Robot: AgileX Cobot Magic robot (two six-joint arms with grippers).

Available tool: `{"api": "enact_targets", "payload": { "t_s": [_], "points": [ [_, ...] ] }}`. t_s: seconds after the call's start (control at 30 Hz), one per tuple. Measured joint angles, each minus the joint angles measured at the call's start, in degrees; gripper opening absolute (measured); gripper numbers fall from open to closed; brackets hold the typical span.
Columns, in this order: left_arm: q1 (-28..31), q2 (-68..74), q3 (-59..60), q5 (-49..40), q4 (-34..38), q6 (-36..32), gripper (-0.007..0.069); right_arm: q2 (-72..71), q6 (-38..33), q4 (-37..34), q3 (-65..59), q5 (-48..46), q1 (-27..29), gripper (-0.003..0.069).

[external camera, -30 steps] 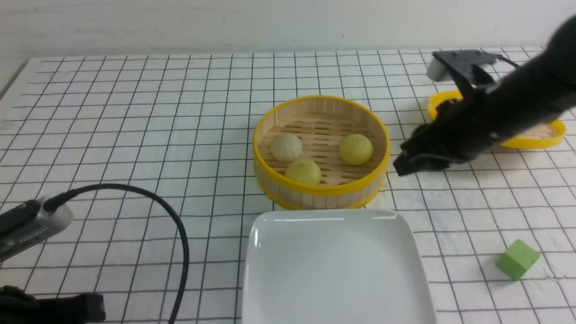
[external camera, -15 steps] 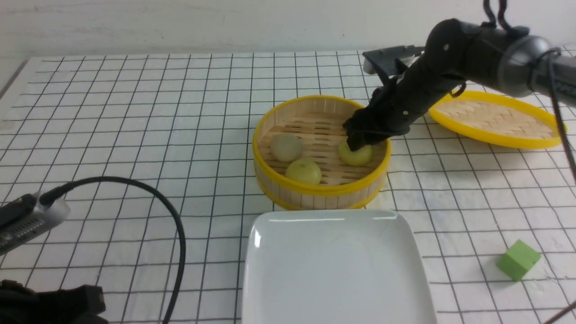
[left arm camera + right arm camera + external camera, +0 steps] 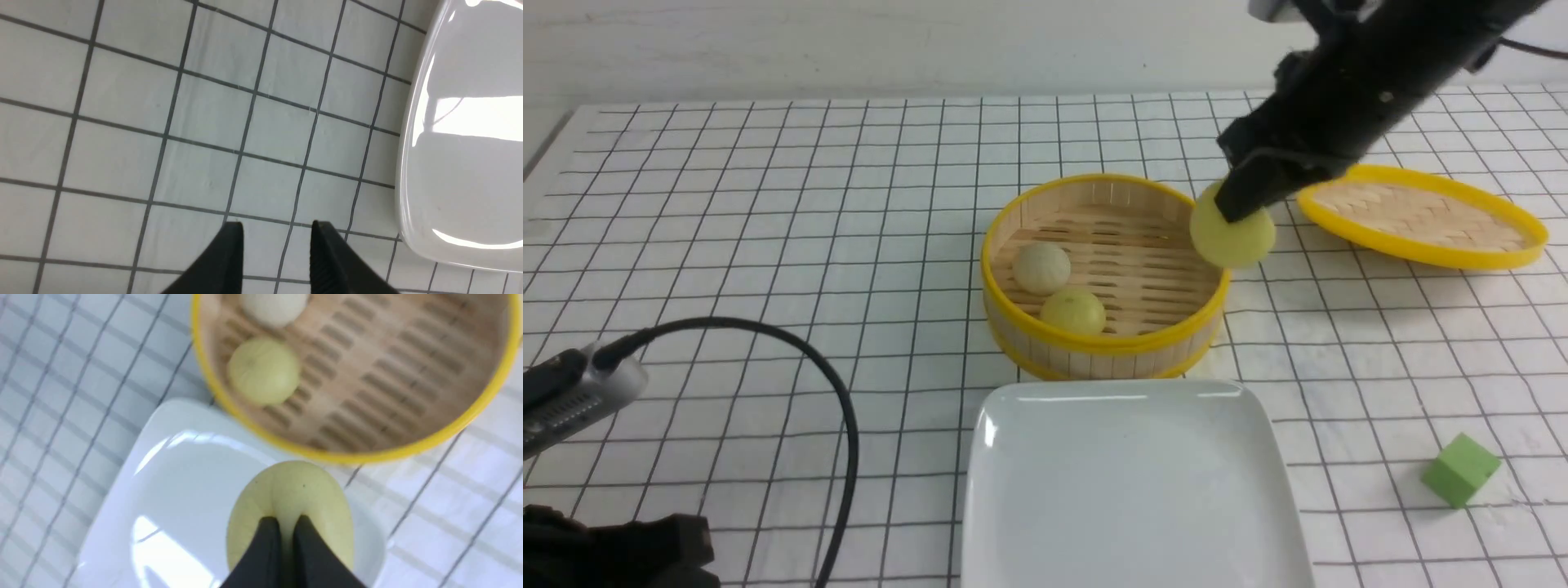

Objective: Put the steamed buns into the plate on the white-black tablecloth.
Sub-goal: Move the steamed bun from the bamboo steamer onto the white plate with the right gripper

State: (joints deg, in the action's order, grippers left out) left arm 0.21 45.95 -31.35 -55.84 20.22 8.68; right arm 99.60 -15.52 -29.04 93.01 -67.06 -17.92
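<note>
White-black tablecloth [image 3: 768, 204], right hand [image 3: 1243, 206] pinching yellow bun [image 3: 1235, 235]

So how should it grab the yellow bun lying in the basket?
Probably from straight above, pinching the domed top of the yellow bun, as the right gripper pinches the lifted bun. The basket wall rings it, blocking any sideways approach, and the white bun sits close behind on its left, so the jaws should drop on the clearer sides.
</note>
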Motion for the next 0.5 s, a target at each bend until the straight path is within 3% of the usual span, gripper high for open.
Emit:
{"api": "enact_targets", "payload": {
  "t_s": [0.1, 0.27, 0.33, 0.5],
  "points": [
    [0.00, 0.00, 0.00, 0.35, 0.00, 0.00, 0.0261, -2.68, 0.05, -4.43, -12.10, 4.13, -1.64, 0.0027],
    [0.00, 0.00, 0.00, 1.28, -0.20, 0.00, 0.0261, -0.98, -0.87, -6.29, -26.42, 20.27, -5.69, 0.0069],
    [0.00, 0.00, 0.00, 2.08, -0.63, 0.00, 0.0261, 0.77, -0.99, -5.97, -29.81, 26.71, -6.50, 0.0144],
    [0.00, 0.00, 0.00, 2.93, -1.56, 0.00, 0.0261, 2.56, -1.24, -5.85, -30.45, 31.90, -6.50, 0.0409]
  ]
}}
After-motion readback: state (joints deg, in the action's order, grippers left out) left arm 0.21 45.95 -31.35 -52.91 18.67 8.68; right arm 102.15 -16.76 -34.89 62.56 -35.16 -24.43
